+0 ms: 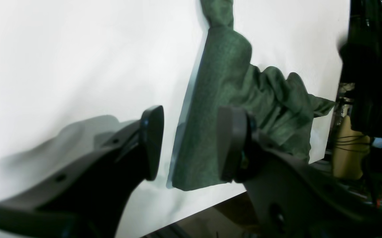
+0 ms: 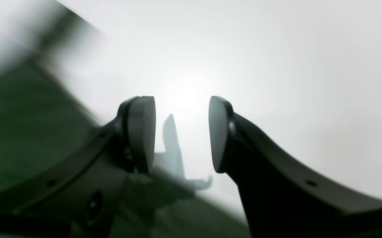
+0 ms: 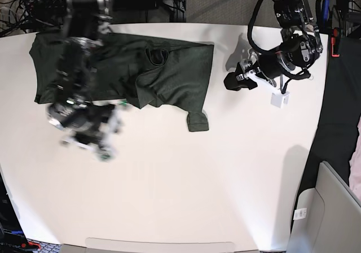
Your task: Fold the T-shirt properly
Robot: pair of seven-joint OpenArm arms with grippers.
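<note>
The dark olive-green T-shirt (image 3: 141, 66) lies partly folded and rumpled at the table's far left, one sleeve end (image 3: 197, 120) pointing toward the front. In the left wrist view a flat sleeve and bunched fabric (image 1: 224, 99) lie just beyond my left gripper (image 1: 192, 145), which is open and empty. In the base view the left gripper (image 3: 230, 82) hovers to the right of the shirt, apart from it. My right gripper (image 2: 181, 134) is open and empty over bare table, with blurred green cloth (image 2: 19, 132) to its left. In the base view it (image 3: 98, 143) is blurred, just in front of the shirt's front edge.
The white table (image 3: 186, 196) spreads wide in front of the shirt. A small white block is attached to the left arm. The table's edge (image 1: 210, 203) is close to the sleeve in the left wrist view. A grey bin (image 3: 333, 208) stands off the table at the bottom right.
</note>
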